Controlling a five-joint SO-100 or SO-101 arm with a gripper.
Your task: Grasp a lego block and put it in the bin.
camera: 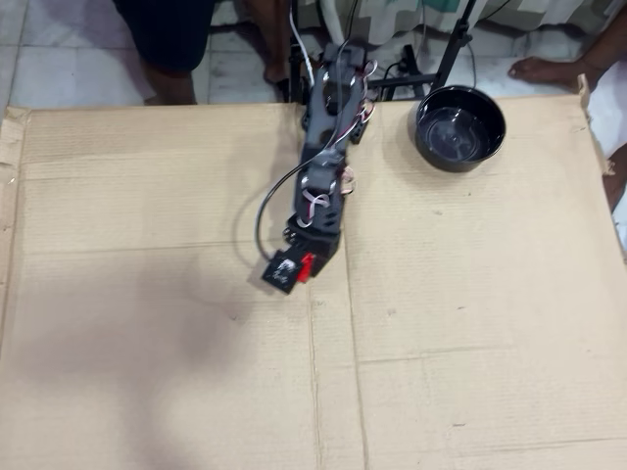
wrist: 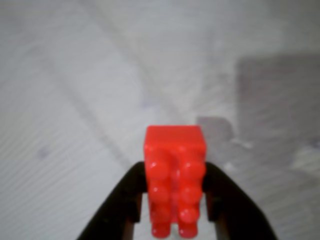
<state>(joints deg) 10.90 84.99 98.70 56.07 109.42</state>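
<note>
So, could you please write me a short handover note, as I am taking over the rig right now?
Gripper: shut on the red brick, which sits between the two black fingers in the wrist view; in the overhead view it shows as a red spot at the arm's tip.
Black bowl: near the top edge of the cardboard sheet, to the right of the arm's base in the overhead view, nothing visible inside it.
Done: brick grasped.
Left: carry it over the bowl and release it.
</note>
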